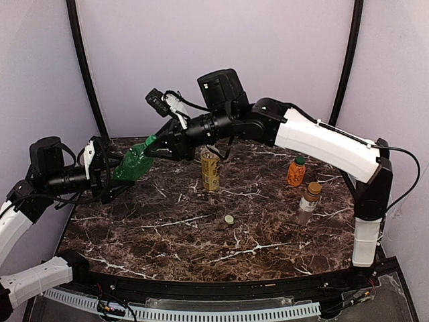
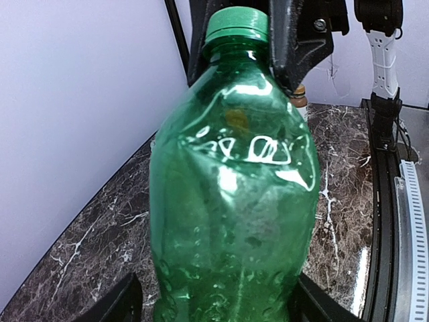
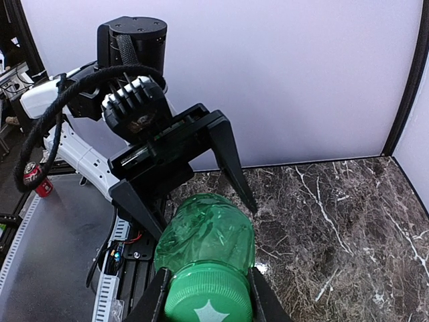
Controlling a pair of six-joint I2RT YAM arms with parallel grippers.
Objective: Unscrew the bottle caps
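The all-green bottle (image 1: 134,163) hangs tilted above the table's left side, between my two grippers. My right gripper (image 1: 155,144) is shut on its green cap (image 3: 209,305), one finger on each side. My left gripper (image 1: 122,169) straddles the bottle's lower body (image 2: 228,201). One of its fingers (image 2: 312,302) lies against the plastic, and a thin gap shows at the other one. The green body looks dented. On the table stand a tall gold can, a squat orange bottle (image 1: 296,171) and a slim clear bottle (image 1: 309,201).
A small loose cap (image 1: 229,219) lies on the dark marble table (image 1: 167,241) in front of the gold can. The orange and slim bottles stand at the right, under the right arm's white link (image 1: 328,144). Purple walls close the back and sides.
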